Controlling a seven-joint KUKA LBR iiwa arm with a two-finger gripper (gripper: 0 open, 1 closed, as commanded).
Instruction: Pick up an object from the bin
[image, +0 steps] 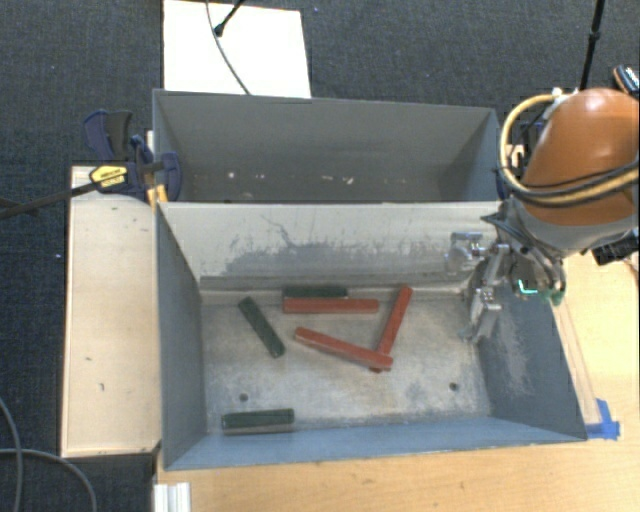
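Observation:
My gripper (481, 318) hangs at the right side of the bin, over the sloping right wall, with nothing visible between its metal fingers. Nearest to it is a red bar (395, 320) standing slanted, a little to the left of the fingertips. That bar's lower end touches another red bar (342, 350) lying on a diagonal across the middle of the floor. A third red bar (331, 306) lies flat along the back, right beside a dark green bar (315, 293).
A dark green bar (261, 327) lies slanted at the left of the floor, and another dark green bar (258, 421) rests by the front wall at the left. The arm with its orange cover and cables stands over the bin's right rim.

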